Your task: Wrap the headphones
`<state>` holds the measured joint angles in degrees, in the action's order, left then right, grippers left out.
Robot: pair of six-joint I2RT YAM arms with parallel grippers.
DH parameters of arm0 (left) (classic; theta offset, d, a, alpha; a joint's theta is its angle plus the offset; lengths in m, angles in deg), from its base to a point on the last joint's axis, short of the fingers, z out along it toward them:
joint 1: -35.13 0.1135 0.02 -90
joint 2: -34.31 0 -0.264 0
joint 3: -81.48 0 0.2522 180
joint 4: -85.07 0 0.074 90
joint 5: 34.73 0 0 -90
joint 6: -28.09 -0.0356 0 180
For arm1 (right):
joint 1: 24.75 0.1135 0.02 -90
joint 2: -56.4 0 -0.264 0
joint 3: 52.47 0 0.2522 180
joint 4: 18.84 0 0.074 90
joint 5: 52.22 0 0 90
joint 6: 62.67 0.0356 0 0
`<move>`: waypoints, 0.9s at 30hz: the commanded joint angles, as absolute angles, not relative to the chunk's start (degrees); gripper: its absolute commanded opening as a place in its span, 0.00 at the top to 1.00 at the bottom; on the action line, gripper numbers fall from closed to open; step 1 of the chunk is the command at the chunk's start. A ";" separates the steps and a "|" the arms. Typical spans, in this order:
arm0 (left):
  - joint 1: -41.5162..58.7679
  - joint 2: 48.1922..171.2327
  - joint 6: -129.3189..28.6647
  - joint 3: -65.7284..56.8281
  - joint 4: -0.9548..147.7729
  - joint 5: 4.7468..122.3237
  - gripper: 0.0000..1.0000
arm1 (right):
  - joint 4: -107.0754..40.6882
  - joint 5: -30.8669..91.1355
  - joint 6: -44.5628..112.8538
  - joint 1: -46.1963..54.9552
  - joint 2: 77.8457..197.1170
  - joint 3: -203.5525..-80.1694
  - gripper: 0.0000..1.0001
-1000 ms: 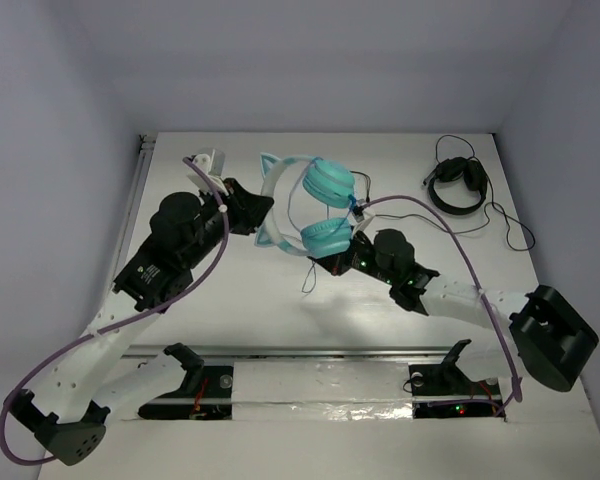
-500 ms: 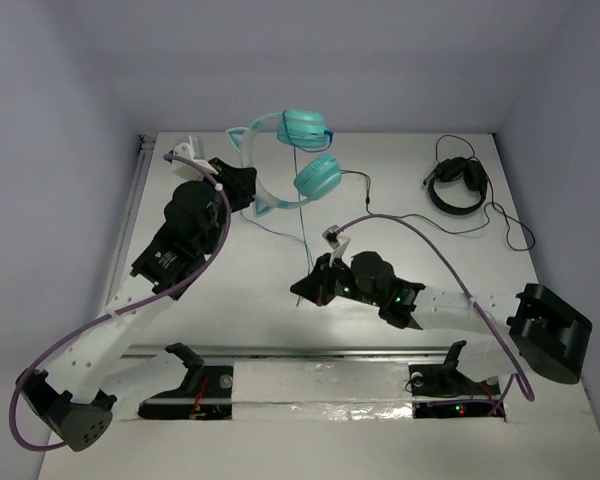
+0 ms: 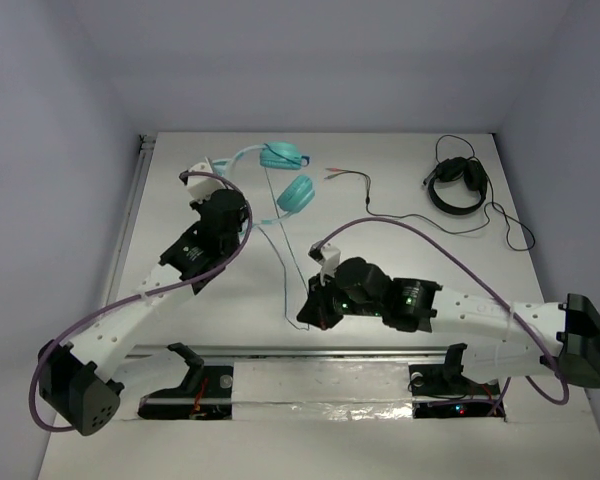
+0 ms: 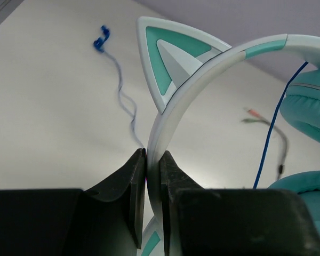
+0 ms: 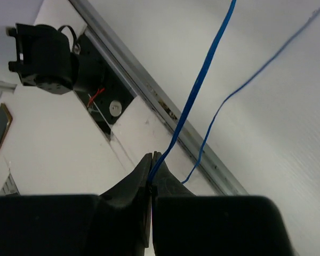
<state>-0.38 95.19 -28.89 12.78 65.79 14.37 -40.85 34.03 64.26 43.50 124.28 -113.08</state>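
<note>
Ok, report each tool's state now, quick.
Left tool: shut on the headphones, at the headband.
Right tool: shut on their blue cable.

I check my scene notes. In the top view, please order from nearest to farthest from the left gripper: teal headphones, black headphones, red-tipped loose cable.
1. teal headphones: headband in the left gripper.
2. red-tipped loose cable: to their right.
3. black headphones: far right corner.

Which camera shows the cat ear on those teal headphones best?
The left wrist view: the cat ear is large and sharp, just above the left gripper clamping the headband. The top external view shows the headphones tiny; the right wrist view shows only their cable.
</note>
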 commanded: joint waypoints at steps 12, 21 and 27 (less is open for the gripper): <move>-12.68 99.25 -26.49 12.18 46.63 10.96 1.00 | -76.79 55.17 52.38 44.86 124.51 -139.34 1.00; -14.62 96.54 -35.54 4.88 33.87 19.68 1.00 | -83.21 65.54 48.16 43.20 126.97 -145.24 1.00; -15.15 93.90 -38.78 5.14 35.09 25.29 1.00 | -84.54 68.43 49.47 43.19 127.33 -144.36 1.00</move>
